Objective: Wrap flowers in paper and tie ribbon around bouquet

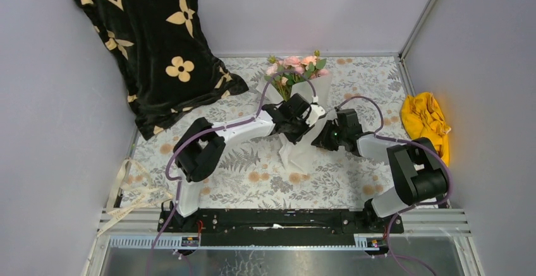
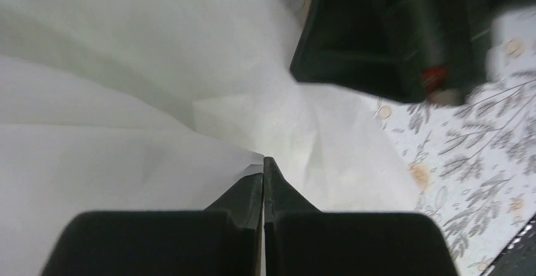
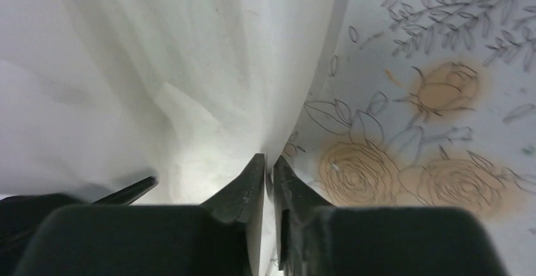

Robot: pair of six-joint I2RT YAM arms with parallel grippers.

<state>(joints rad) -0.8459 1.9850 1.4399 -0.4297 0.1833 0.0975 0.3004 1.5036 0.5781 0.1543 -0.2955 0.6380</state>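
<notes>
The flowers (image 1: 294, 67), pink roses with green leaves, lie at the back of the table with the white paper (image 1: 300, 153) folded round their stems in a cone. My left gripper (image 1: 313, 113) is at the cone's middle. In the left wrist view it (image 2: 263, 160) is shut on an edge of the paper (image 2: 126, 99). My right gripper (image 1: 321, 137) is just right of the cone. Its jaws (image 3: 268, 159) stand a narrow gap apart, with the edge of the paper (image 3: 158, 67) running loose between them. The cream ribbon (image 1: 136, 191) lies in loops at the table's front left.
A black cloth with cream flower shapes (image 1: 152, 42) hangs at the back left. A yellow cloth (image 1: 426, 121) lies by the right wall. The leaf-patterned tablecloth (image 3: 442, 99) covers the table. The right arm's wrist (image 2: 392, 36) is close beside the left fingers.
</notes>
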